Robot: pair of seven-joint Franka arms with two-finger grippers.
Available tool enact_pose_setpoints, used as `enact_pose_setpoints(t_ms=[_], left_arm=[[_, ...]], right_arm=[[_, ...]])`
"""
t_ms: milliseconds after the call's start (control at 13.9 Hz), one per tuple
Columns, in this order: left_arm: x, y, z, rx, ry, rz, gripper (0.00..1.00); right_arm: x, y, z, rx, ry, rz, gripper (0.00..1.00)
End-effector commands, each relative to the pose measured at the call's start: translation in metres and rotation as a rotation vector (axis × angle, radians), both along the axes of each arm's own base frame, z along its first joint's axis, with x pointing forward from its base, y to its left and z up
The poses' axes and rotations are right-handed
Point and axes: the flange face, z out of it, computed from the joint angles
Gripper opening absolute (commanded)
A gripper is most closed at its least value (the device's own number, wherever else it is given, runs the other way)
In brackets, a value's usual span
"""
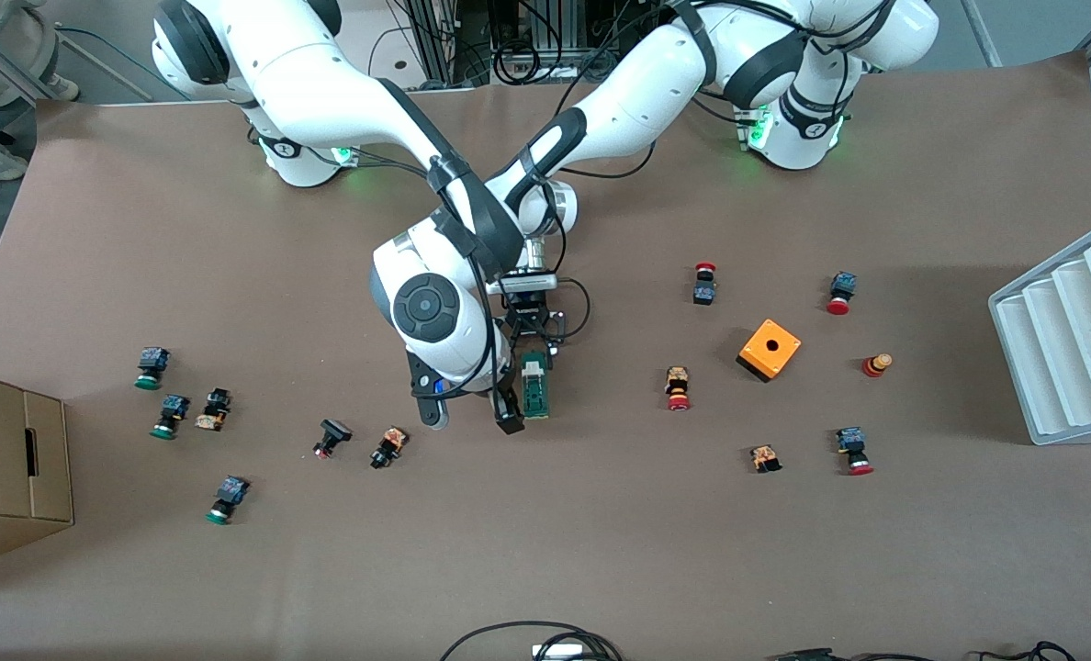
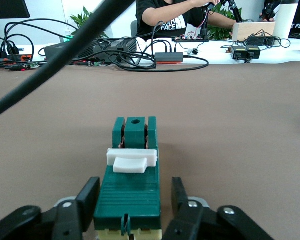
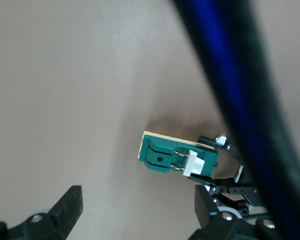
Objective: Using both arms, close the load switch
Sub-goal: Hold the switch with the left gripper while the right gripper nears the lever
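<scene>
Mid-table, left gripper (image 2: 132, 200) straddles the load switch (image 2: 132, 180); right gripper (image 1: 472, 418) hovers spread.

White lettering reading "FACE" is showing on the black T-shirt (image 2: 162, 20) of a person sitting at the white bench above the load switch (image 2: 131, 175) in the left wrist view; no other text is proving legible anywhere.
</scene>
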Motion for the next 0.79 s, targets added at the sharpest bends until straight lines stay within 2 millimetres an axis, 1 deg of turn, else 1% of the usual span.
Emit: enact_pose_setpoints(t_ms=[0,72,287,359,503,574,718], left_arm=[[0.004,-0.005,-0.001,-0.008,-0.005,-0.014,0.6],[0.004,-0.005,-0.001,-0.008,-0.005,-0.014,0.59],[0.004,-0.005,-0.001,-0.008,-0.005,-0.014,0.57],[0.004,-0.005,-0.001,-0.008,-0.005,-0.014,0.54],[0.004,-0.005,-0.001,-0.01,-0.005,-0.012,0.52],[0.004,-0.005,-0.001,-0.01,-0.005,-0.012,0.5],[0.003,-0.006,0.0,-0.013,-0.005,-0.011,0.48]], right_arm=[[-0.007,0.008,-0.025,0.02,-0.022,-0.017,0.98],[-0.01,0.014,-0.026,0.024,-0.029,-0.009,0.98],[-0.017,0.018,-0.039,0.026,-0.047,-0.006,0.96],[-0.018,0.019,-0.041,0.026,-0.049,-0.005,0.95],[-0.023,0.017,-0.049,0.01,-0.057,0.005,0.9],[-0.03,0.022,-0.053,0.015,-0.056,0.015,0.86],[-0.036,0.018,-0.057,0.013,-0.063,0.016,0.84]])
